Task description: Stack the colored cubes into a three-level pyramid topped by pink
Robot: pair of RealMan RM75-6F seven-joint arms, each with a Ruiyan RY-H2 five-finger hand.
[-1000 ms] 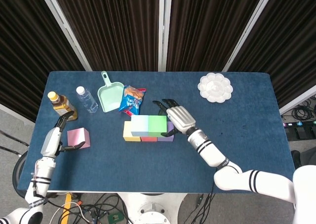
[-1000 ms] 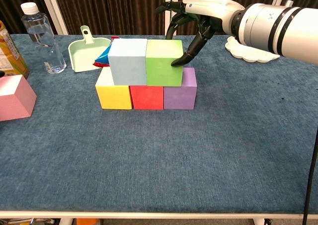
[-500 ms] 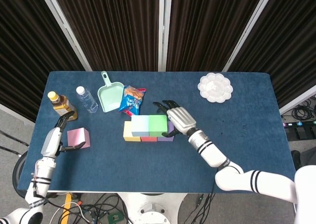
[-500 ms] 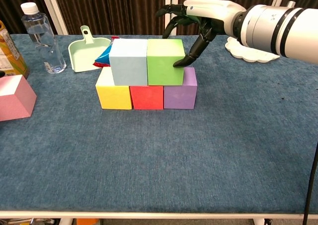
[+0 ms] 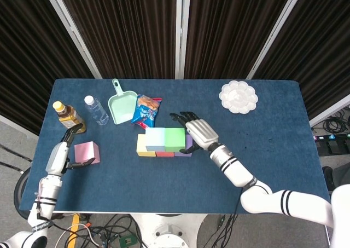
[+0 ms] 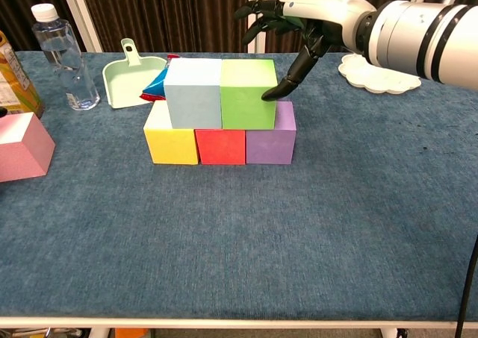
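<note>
**A:** Where do your cubes stand?

**B:** Your bottom row runs yellow cube (image 6: 171,143), red cube (image 6: 221,146), purple cube (image 6: 270,142), side by side and touching on the blue worktop (image 6: 299,233). On top sit the pale blue cube (image 6: 193,94) and green cube (image 6: 247,93), also touching. The pink cube (image 6: 22,147) is well apart, at the left of the worktop; the chest view cuts off its left edge.

**A:** And your right hand?

**B:** Your right hand (image 6: 302,21) hangs over the right end of the stack, holding nothing, fingers spread. One dark fingertip (image 6: 270,95) meets the green cube's right edge, just above the purple cube. From the head view the contact is hard to confirm.

**A:** Your left hand?

**B:** Only the head view shows it. Your left hand (image 5: 68,149) sits just beside the pink cube (image 5: 86,151), with dark fingers by the amber bottle and the thumb across the cube's lower edge. Whether they actually touch or grip it, you can't tell at this size.

**A:** Anything else about?

**B:** Behind the stack lie a mint scoop (image 6: 128,73) and a snack packet (image 5: 146,110), mostly hidden by the pale blue cube in the chest view. A clear water bottle (image 6: 64,54) and an amber bottle (image 5: 68,114) stand at the far left, the amber one cropped in the chest view. A white flower-shaped palette (image 5: 238,96) rests at the far right, partly behind your right forearm in the chest view.
</note>
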